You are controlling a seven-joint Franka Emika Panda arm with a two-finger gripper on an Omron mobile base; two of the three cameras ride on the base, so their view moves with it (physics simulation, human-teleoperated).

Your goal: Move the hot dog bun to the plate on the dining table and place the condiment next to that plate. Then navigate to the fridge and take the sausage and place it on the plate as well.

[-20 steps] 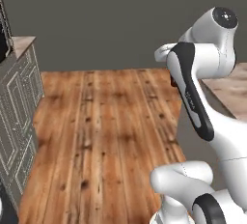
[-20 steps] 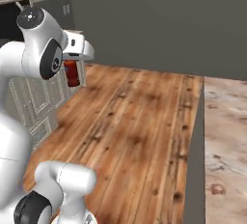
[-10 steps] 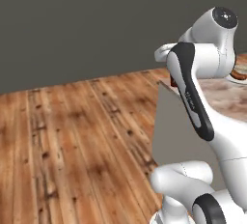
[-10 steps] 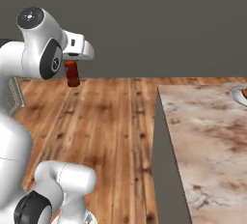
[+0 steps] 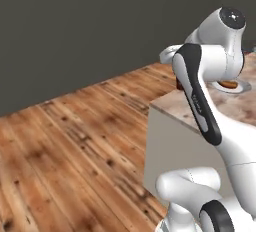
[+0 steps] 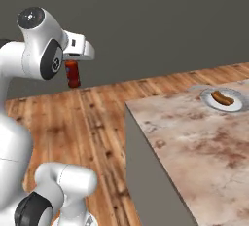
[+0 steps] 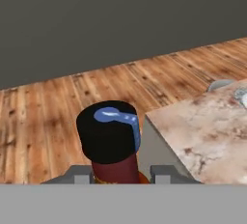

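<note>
Between the fingers [image 7: 120,172] of the raised hand sits the sauce bottle [image 7: 113,143], pinched on either side of its dark red-brown body, with its black cap [image 7: 108,131] pointing toward the hand camera. In the right base view the same bottle [image 6: 72,73] hangs upright below the white hand, high above the wooden floor [image 6: 102,108] and well apart from the worktop. The hand is carried out in front of the arm's upper joint, level with the dark grey wall [image 6: 146,20] behind it.

Ahead and to the right lies the marbled pink-brown worktop [image 6: 194,142], its near corner pointing toward the robot and its plain grey side [image 6: 146,176] dropping to the floor. In the hand view the corner of that worktop [image 7: 202,131] comes close to the bottle's right side, though the bottle is over the floor rather than over the stone.

At the far end of the worktop rests the pale grey plate [image 6: 232,105], close to the far edge. On it lies the orange-tan bun [image 6: 222,98], stretched across the plate's middle. In the left base view the plate [image 5: 241,87] and most of the bun [image 5: 229,84] show just beside the arm's upper link, which hides only a small part of them. A pale rim of the plate [image 7: 223,84] also peeks over the worktop in the hand view.

The plank floor [image 5: 75,146] runs from the robot's base to the wall.
</note>
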